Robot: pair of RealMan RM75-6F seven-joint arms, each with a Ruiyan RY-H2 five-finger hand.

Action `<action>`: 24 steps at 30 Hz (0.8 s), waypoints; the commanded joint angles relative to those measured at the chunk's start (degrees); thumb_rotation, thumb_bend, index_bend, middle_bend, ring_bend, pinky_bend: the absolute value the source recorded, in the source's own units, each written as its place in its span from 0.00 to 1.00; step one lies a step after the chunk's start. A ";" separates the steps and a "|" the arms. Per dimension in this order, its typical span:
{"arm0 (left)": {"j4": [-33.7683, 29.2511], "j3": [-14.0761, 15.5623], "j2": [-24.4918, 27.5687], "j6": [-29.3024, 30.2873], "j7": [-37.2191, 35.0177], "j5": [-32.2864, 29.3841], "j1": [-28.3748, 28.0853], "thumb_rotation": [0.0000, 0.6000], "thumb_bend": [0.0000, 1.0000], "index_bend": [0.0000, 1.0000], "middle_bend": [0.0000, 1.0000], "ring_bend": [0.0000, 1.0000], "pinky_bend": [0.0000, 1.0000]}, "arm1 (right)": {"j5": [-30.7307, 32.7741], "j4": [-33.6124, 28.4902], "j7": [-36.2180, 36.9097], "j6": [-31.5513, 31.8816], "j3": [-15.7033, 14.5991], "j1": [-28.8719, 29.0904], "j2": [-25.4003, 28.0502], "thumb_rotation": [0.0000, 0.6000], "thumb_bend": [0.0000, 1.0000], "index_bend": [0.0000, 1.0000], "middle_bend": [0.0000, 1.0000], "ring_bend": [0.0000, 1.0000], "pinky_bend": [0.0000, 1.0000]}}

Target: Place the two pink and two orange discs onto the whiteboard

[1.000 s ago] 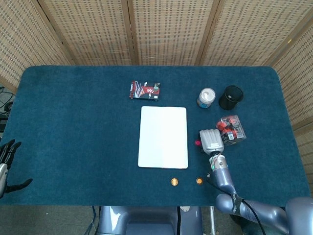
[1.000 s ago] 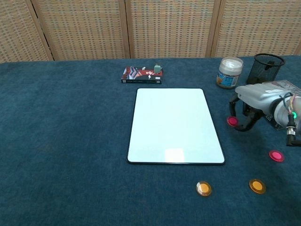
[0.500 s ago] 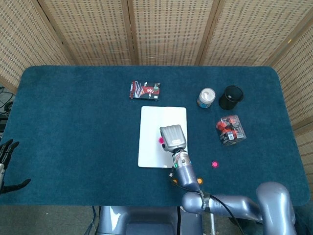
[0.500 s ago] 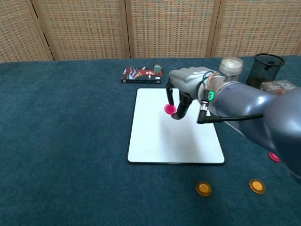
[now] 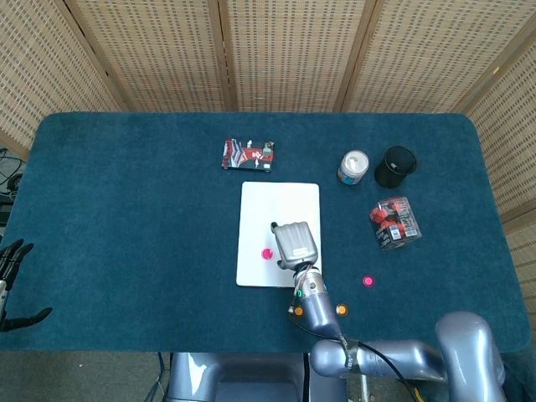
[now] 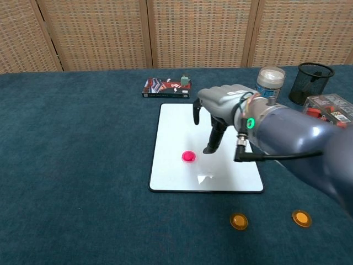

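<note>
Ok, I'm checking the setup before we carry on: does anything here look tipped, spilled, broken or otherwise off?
Nothing stands out. One pink disc lies flat on the whiteboard, with the right hand above the board and holding nothing. The jar, mesh cup and the two orange discs sit normally on the table.

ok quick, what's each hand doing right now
Left hand: open, holding nothing, at the table's left edge.
Right hand: open above the whiteboard, holding nothing; a pink disc lies beside its fingertips.
</note>
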 commanded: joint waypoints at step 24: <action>-0.96 0.53 -1.72 0.86 4.68 0.65 0.33 1.00 0.00 0.00 0.00 0.00 0.00 | -26.73 -0.75 27.12 -4.95 -19.99 -20.90 20.98 1.00 0.33 0.40 0.98 1.00 1.00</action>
